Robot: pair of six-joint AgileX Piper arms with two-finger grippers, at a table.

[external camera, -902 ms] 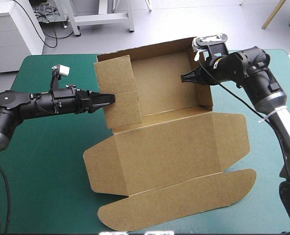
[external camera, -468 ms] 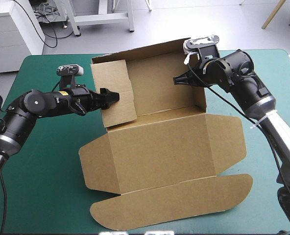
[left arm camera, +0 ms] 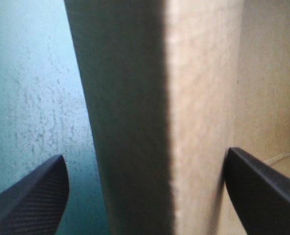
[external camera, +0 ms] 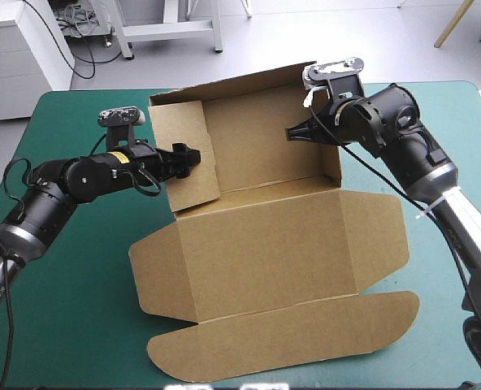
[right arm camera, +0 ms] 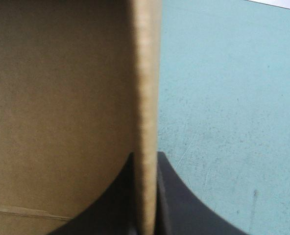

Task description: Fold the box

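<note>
The brown box (external camera: pixel 273 244) lies in the middle of the teal-green table with its back wall and two side walls raised and its wide front panel and lid flap flat toward the near edge. My left gripper (external camera: pixel 188 156) (left arm camera: pixel 146 154) is open and straddles the edge of the left wall (external camera: pixel 184 122) (left arm camera: pixel 135 98), one black finger (left arm camera: pixel 37 191) outside it and the other inside the box. My right gripper (external camera: pixel 293 132) (right arm camera: pixel 145 159) is shut on the edge of the right wall (external camera: pixel 331 158) (right arm camera: pixel 146 88).
Bare teal-green cover (external camera: pixel 70 276) stretches left of the box and along the right edge (external camera: pixel 460 114). A white cabinet (external camera: pixel 17 49) stands beyond the far left corner. The lid flap (external camera: pixel 289 333) reaches close to the near edge.
The box has slid a little to the left. My left gripper has turned and gone from lying against the left wall to straddling its edge. The right gripper moved left with the right wall.
</note>
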